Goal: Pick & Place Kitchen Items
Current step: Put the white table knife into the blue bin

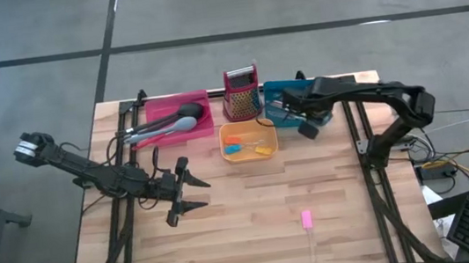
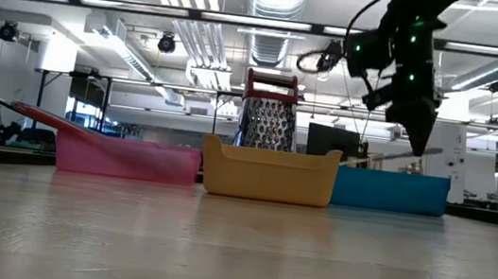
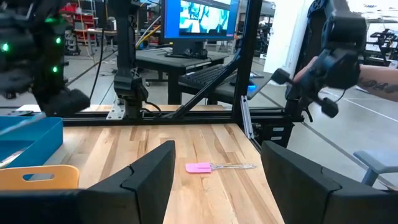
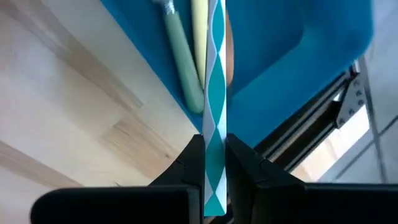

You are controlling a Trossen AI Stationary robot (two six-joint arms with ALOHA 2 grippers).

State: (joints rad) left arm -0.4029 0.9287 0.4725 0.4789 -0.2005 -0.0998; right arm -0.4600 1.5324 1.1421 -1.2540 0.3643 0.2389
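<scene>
My right gripper (image 4: 214,146) hangs over the teal tray (image 1: 299,111) at the table's far right, shut on a slim teal-and-white patterned utensil (image 4: 216,74). A pale green handle (image 4: 183,68) and a yellow one lie in that tray. A pink piece with a clear handle (image 1: 307,222) lies flat on the table toward the near right. My left gripper (image 1: 208,193) waits open at the left, level above the table, nothing between its fingers (image 3: 149,177). My right gripper pinches the patterned utensil between its two fingers, on the flat sides of its near end (image 4: 216,134). The fingers come from above, slanting down, and the utensil runs on ahead of them. It is off the table, above the teal tray's rim (image 2: 388,174).
The pink tray (image 1: 161,109) with long black and grey spoons stands at the far left. The orange tray (image 1: 251,156) holds small orange and blue pieces. The red box grater (image 1: 242,93) stands upright between the trays. Bare wood lies across the near half.
</scene>
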